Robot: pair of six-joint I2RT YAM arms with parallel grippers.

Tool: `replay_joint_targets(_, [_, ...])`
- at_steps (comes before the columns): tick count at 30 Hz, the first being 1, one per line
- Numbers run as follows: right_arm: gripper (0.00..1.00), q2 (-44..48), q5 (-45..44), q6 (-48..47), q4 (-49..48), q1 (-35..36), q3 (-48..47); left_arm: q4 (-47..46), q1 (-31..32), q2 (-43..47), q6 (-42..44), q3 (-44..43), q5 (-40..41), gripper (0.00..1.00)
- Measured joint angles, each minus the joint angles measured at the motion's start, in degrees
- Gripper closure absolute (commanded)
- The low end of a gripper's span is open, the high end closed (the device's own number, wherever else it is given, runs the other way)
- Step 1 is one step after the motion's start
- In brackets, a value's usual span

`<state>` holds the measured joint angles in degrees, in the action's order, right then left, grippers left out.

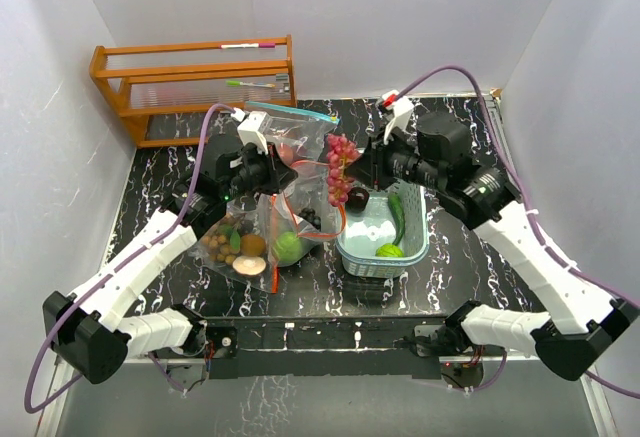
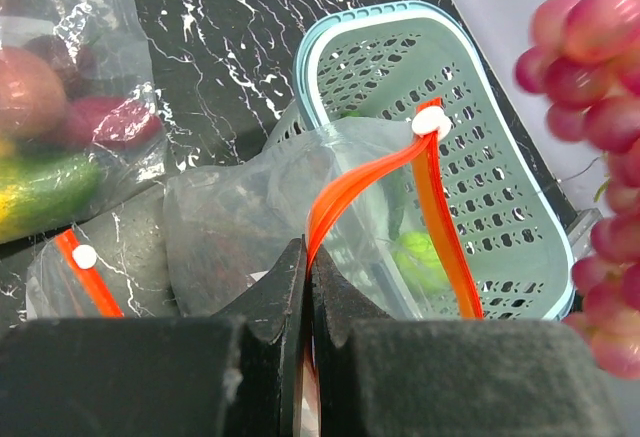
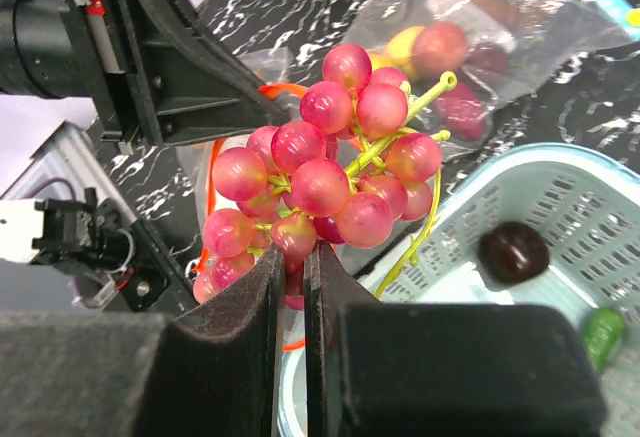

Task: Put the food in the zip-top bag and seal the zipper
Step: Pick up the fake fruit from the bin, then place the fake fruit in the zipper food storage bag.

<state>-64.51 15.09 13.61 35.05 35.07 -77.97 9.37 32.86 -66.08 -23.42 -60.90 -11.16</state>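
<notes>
The left wrist view shows the left gripper (image 2: 306, 287) pressed shut on the orange zipper strip (image 2: 352, 189) of a crinkled clear bag (image 2: 235, 227). The right wrist view shows the right gripper (image 3: 303, 275) pinching glossy pink grapes (image 3: 325, 172), held in the air above the middle of the table (image 1: 150, 187), beside the teal lattice basket (image 3: 560, 197), which holds a round dark red fruit (image 3: 512, 251).

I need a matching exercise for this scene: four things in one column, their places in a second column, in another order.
1. bunch of pink-red toy grapes
2. clear plastic zip-top bag with orange zipper
3. dark red round toy fruit
4. brown wooden rack

A. inside the teal plastic lattice basket
B. pinched in the shut left gripper
C. back left of the black marbled table
D. held in the shut right gripper

Pairs: 1-D, 2-B, 3-A, 4-C
</notes>
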Motion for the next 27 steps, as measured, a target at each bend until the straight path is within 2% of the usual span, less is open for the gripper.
replay_joint_targets(9, [0.90,-3.4,6.7,0.0,-4.0,3.3,1.8,-1.4,0.0,-0.9,-0.3,0.0,-0.8,1.00])
replay_joint_targets(12, [0.84,-4.2,7.5,0.0,-4.5,5.0,3.1,-1.6,0.0,-1.2,-0.4,0.0,-0.9,1.00])
replay_joint_targets(15, [0.71,-5.7,7.3,0.1,-5.2,7.1,4.2,-1.7,0.0,-1.2,-0.4,0.0,-0.9,1.00])
replay_joint_targets(17, [0.40,-7.1,6.1,0.1,-5.2,8.3,4.6,-1.6,0.0,-1.2,-0.4,0.0,-0.9,1.00])
replay_joint_targets(18, [0.31,-7.9,5.4,0.3,-5.0,8.9,4.7,-1.6,0.0,-1.2,-0.4,0.0,-0.9,1.00])
replay_joint_targets(23, [0.04,-9.6,-0.2,0.7,-3.2,9.4,4.8,-1.5,0.0,-1.2,-0.3,0.0,-0.9,1.00])
replay_joint_targets(27, [0.02,-8.9,-4.2,1.1,-2.9,9.4,4.8,-1.2,0.0,-1.2,-0.2,0.0,-0.9,1.00])
